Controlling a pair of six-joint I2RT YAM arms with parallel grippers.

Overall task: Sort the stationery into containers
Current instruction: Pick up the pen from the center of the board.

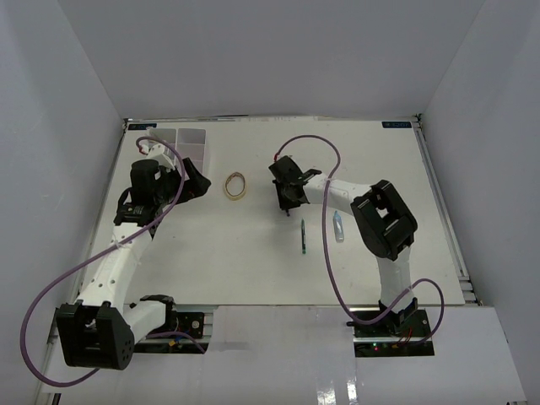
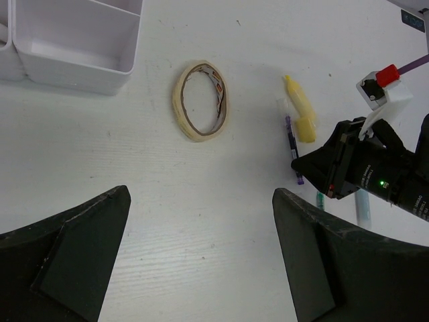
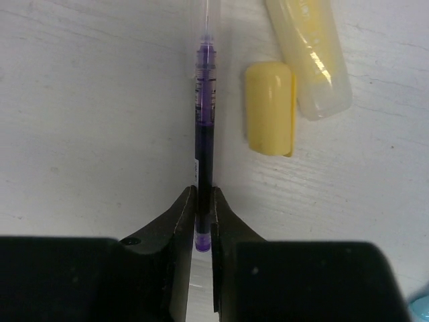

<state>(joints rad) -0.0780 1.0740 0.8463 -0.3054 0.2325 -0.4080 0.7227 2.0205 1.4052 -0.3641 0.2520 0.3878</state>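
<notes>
A thin purple pen (image 3: pixel 203 127) with a clear barrel lies on the white bench (image 1: pixel 380 169) near its middle. Its near end is pinched between the two black fingers of the right tool (image 3: pixel 204 201), which is clenched on it. The grip sits at the very tail of the barrel, probably because that end is clear of its neighbours. Whether the pen has left the surface I cannot tell.

In the right wrist view a loose yellow cap (image 3: pixel 270 107) lies just beside the pen at 3 o'clock. The uncapped translucent yellow marker (image 3: pixel 308 54) lies at 1 o'clock. Both are close but not touching the pen, so a straight lift should spare them.

In the overhead view, a slim green pen (image 1: pixel 303 238) lies at 5 o'clock from the right tool. A light blue pen (image 1: pixel 339 228) lies beyond it at 4 o'clock. Neither has been sorted yet.

A tan tape ring (image 2: pixel 201 100) lies flat at 9 o'clock from the purple pen, apart from everything. The white plastic tray (image 2: pixel 74 74) of square compartments sits in the far-left corner, at 10 o'clock. The compartments in view look empty, so I judge the sorting to be at an early stage.

The left tool (image 2: pixel 201 201) hangs above the bench near the tape ring with its fingers spread wide and holds nothing. It seems placed to take the pen from the right tool.
</notes>
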